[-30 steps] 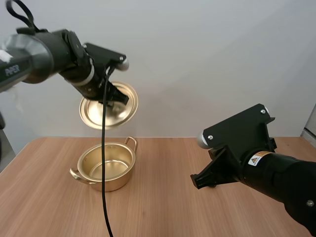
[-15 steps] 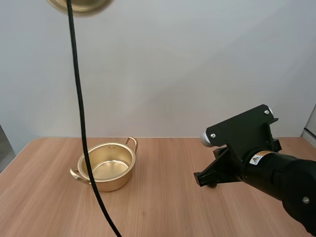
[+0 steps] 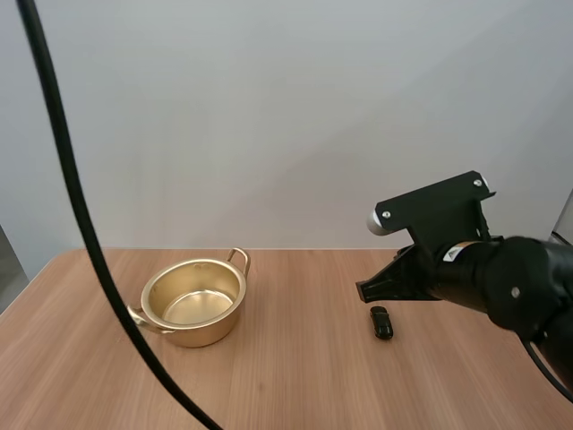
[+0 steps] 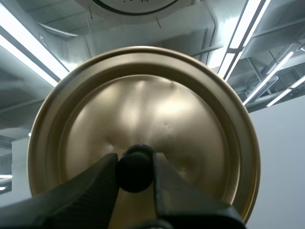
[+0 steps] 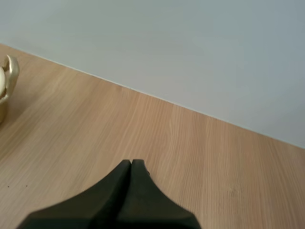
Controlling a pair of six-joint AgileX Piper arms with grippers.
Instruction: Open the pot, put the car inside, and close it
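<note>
The gold pot (image 3: 192,301) stands open on the wooden table (image 3: 286,385) at the left, with nothing inside. A small black toy car (image 3: 382,322) lies on the table right of centre. My right gripper (image 3: 365,291) hovers well above the table, on the near side of the car; in the right wrist view its fingers (image 5: 131,168) lie together as one wedge, shut on nothing. A pot handle (image 5: 10,71) shows beside the table's far edge. In the left wrist view my left gripper (image 4: 135,169) pinches the black knob (image 4: 135,168) of the gold lid (image 4: 143,129), held up in the air.
The table's far edge meets a plain pale wall. Open wood lies between the pot and the car and in front of both.
The left arm has risen out of the high view with the lid. The right arm has shifted a little, uncovering the toy car on the table.
</note>
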